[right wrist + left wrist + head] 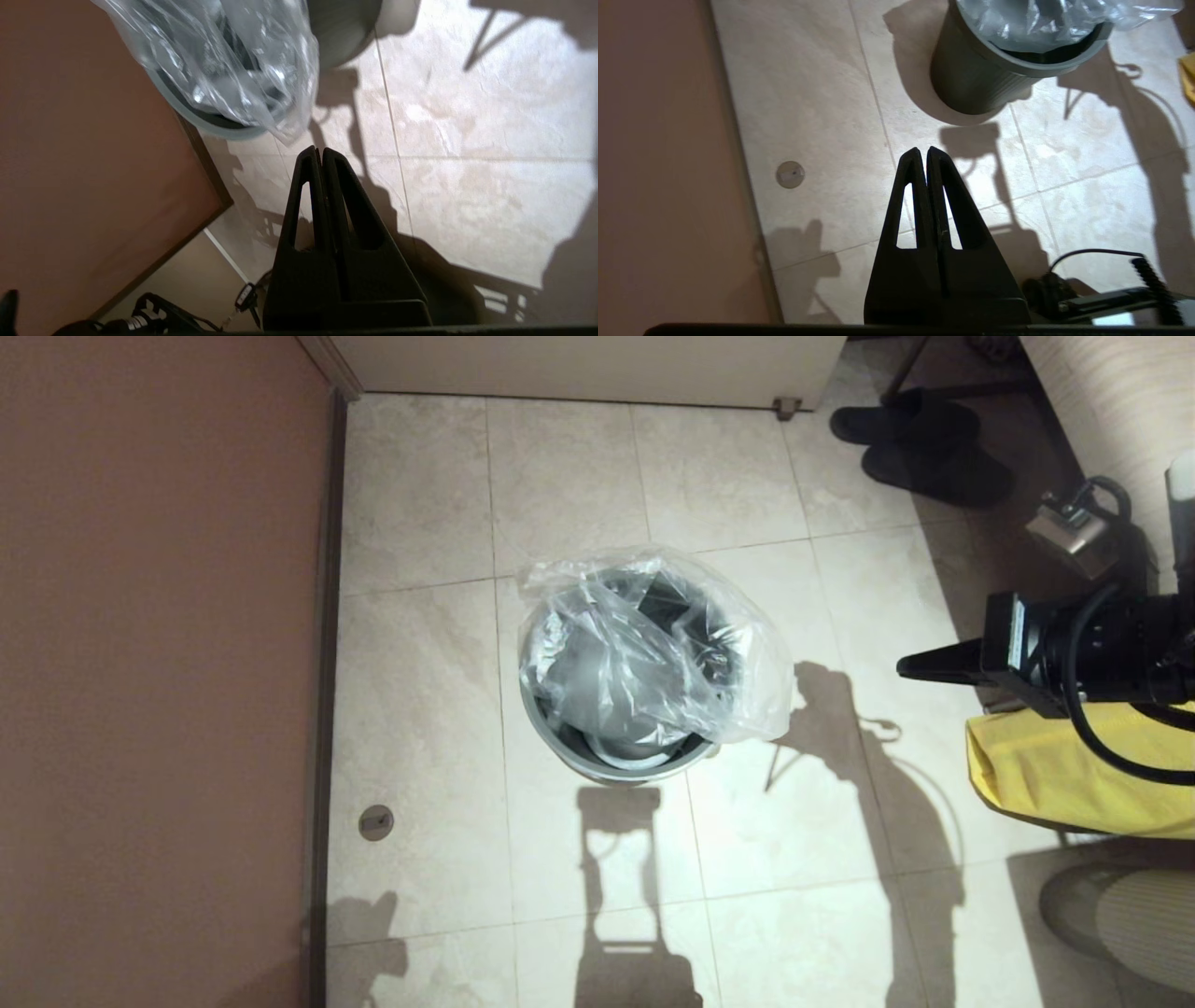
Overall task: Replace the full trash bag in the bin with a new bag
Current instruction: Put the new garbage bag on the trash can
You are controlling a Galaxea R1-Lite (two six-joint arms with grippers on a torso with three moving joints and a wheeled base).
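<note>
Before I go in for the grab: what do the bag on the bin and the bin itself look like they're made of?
The new bag looks like thin clear plastic film: crinkled, glinting, with the dark bin interior visible through it. It lies loosely over the opening, one corner hanging past the rim. The bin looks like moulded plastic, matte dark grey with fine vertical ribs and a lighter grey rim, though painted metal can't be excluded.
</note>
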